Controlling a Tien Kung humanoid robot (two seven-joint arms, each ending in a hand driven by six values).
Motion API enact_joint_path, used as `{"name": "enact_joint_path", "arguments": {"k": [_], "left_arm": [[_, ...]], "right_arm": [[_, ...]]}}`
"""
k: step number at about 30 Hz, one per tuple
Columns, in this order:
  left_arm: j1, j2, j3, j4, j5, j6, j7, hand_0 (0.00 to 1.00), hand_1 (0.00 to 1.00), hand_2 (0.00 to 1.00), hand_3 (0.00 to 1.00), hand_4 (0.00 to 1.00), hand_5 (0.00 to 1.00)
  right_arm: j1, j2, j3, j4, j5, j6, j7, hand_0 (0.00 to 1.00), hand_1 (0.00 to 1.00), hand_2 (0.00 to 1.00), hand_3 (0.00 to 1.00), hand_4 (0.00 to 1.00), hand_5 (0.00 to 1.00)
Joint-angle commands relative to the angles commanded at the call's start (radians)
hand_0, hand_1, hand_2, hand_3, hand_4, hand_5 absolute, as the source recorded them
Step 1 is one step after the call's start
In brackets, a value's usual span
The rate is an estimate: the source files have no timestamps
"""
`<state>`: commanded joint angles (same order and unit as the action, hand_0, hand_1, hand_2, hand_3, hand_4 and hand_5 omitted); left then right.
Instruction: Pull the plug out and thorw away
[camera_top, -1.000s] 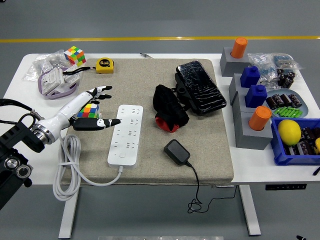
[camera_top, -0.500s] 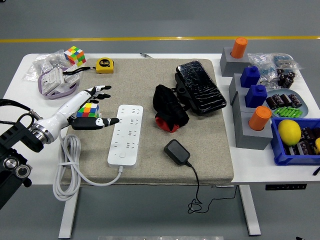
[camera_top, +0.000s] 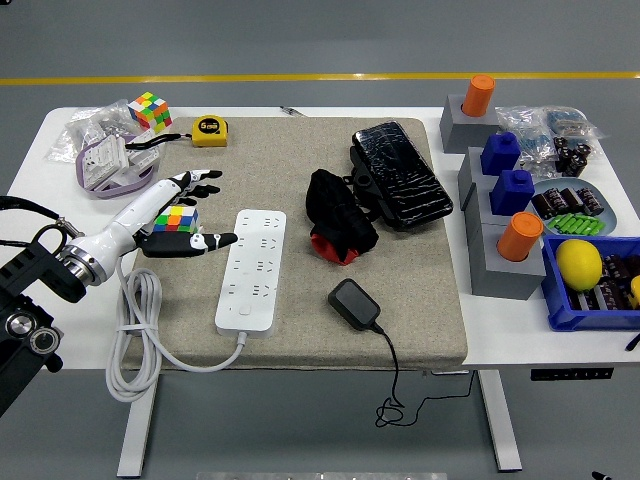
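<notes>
Left hand (camera_top: 178, 222), fingers spread & holding nothing, sits w/ plug (camera_top: 354, 303) well apart at approx. 4 o'clock, unplugged beyond power strip (camera_top: 252, 270); plug's long axis runs 11-to-5.

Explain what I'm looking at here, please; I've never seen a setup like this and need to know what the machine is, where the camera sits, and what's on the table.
This is a humanoid robot with five-fingered hands, seen from a camera high on its own side, looking down over a white table. Only the left hand shows, reaching in from the left with its fingers spread and holding nothing. It hovers beside a white power strip on a beige mat, over a small colour cube. The black plug adapter lies on the mat apart from the strip, its cord trailing off the near edge, so it is not plugged in. Also there: a second cube, a yellow tape measure, black bundles in the middle, and bins of parts with a lemon on the right. The right hand is out of view.
</notes>
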<state>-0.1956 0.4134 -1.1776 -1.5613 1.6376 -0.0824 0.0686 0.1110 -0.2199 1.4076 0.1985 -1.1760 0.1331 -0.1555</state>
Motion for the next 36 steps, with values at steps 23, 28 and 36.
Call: {"name": "enact_joint_path", "arguments": {"k": [23,28,36], "left_arm": [[-0.002,-0.002,-0.007,0.001,0.001,0.005,-0.008,0.755,0.816,0.829,0.919,0.945,0.472],[-0.001,-0.001,-0.006,0.002,0.001,0.005,-0.009,0.755,0.815,0.828,0.918,0.945,0.472],[-0.006,0.0,-0.001,0.002,0.001,0.005,-0.009,0.755,0.815,0.829,0.916,0.944,0.47]], "right_arm": [[0.004,0.0,0.001,0.001,0.004,0.001,0.0,0.633,0.675,0.681,0.596,0.995,0.457],[0.005,-0.001,0.001,0.001,0.004,0.001,0.0,0.633,0.675,0.681,0.596,0.995,0.458],[0.006,-0.003,-0.009,0.001,0.009,0.001,-0.001,0.634,0.675,0.681,0.596,0.995,0.458]]}}
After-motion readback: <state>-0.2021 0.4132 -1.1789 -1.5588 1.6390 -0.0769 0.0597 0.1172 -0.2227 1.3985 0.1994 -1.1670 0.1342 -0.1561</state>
